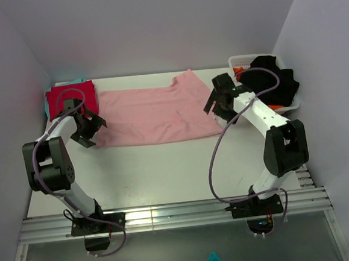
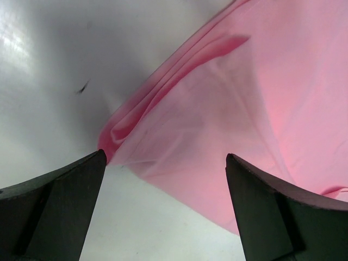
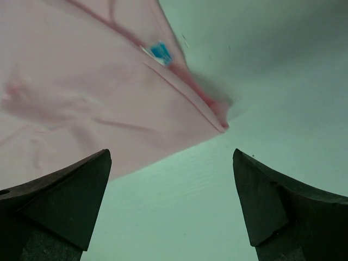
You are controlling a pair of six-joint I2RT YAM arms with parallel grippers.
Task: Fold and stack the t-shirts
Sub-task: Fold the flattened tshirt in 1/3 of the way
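Your pink tee (image 1: 155, 114) lies in a flat, layered band; left gripper (image 1: 88, 130) and right gripper (image 1: 216, 100) both gape wide at its ends, empty.

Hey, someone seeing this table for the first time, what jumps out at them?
The large light pink t-shirt lies spread across the far half of the white table, the left arm and right arm at its ends, jaws open and empty. A folded red t-shirt sits in the far left corner; a white basket of black clothes stands far right.
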